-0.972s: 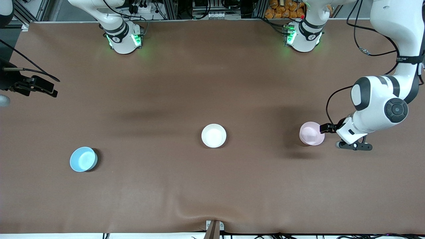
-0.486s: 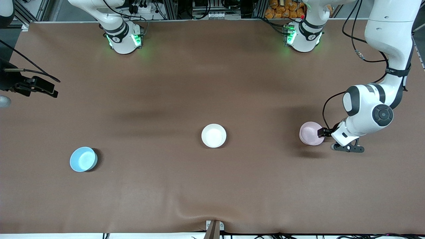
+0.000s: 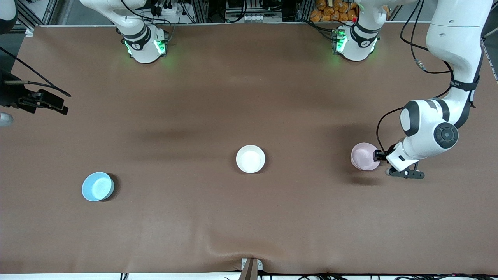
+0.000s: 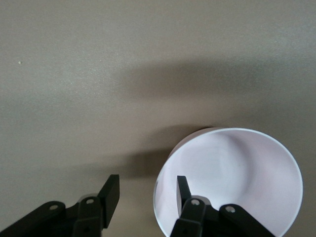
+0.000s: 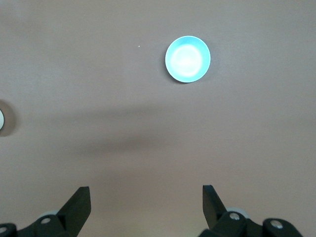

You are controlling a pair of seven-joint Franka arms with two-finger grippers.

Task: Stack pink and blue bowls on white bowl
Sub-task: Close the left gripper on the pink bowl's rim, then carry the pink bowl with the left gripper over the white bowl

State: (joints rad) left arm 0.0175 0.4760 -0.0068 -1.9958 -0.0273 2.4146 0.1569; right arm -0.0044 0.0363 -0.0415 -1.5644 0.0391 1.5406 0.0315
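Observation:
The pink bowl (image 3: 363, 155) (image 4: 237, 173) sits upright toward the left arm's end of the table. My left gripper (image 3: 379, 157) (image 4: 148, 180) is down at its rim, open. One finger is inside the bowl and the other outside, with a gap on both sides of the wall. In the middle of the table stands the white bowl (image 3: 250, 158), with nothing in it. The blue bowl (image 3: 97, 186) (image 5: 187, 58) lies toward the right arm's end, nearer the front camera. My right gripper (image 3: 46, 102) (image 5: 145, 190) waits high over that end, open and holding nothing.
A brown cloth (image 3: 249, 97) covers the table, with a raised fold (image 3: 229, 251) near its front edge. The two arm bases (image 3: 144, 44) (image 3: 356, 42) stand along the back edge. The white bowl's edge (image 5: 1, 123) shows in the right wrist view.
The left gripper has come down beside the pink bowl and its fingers have narrowed around the rim. The left arm's elbow drew in. Bowls and right arm have not moved.

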